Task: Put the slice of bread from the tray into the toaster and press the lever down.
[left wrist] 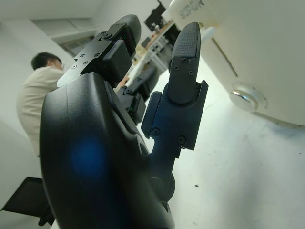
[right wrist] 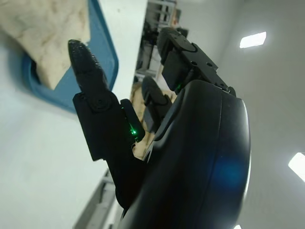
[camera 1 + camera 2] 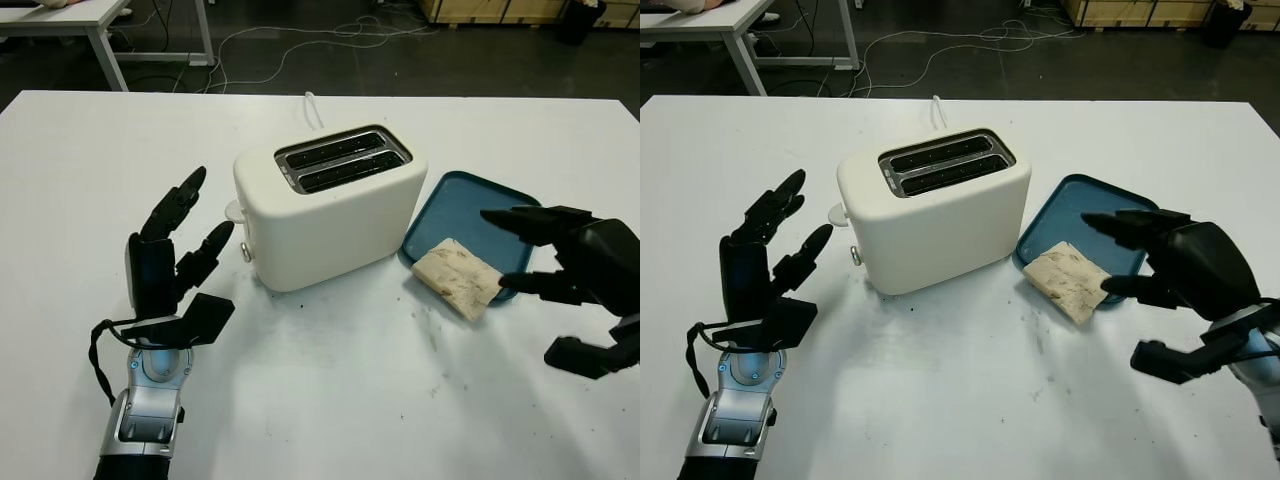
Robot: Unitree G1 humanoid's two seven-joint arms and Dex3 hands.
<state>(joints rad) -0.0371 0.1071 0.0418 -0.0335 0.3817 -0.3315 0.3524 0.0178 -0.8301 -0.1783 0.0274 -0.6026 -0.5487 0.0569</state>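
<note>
A pale slice of bread (image 3: pixel 456 277) lies on the near corner of a blue tray (image 3: pixel 470 215), overhanging its edge onto the table. A cream two-slot toaster (image 3: pixel 330 205) stands at the table's middle, slots empty, its knob and lever (image 3: pixel 245 250) on the left end. My right hand (image 3: pixel 570 285) is open, hovering just right of the bread and tray, holding nothing. My left hand (image 3: pixel 175 260) is open, raised left of the toaster near its lever end. The bread (image 2: pixel 43 28) and tray (image 2: pixel 102 52) show beyond my right fingers.
The white table (image 3: pixel 330 400) has bare room in front of the toaster. The toaster's white cord (image 3: pixel 312 108) runs off the back. Cables lie on the dark floor behind; another table stands at the far left. A person (image 1: pixel 40 90) sits in the background of the left wrist view.
</note>
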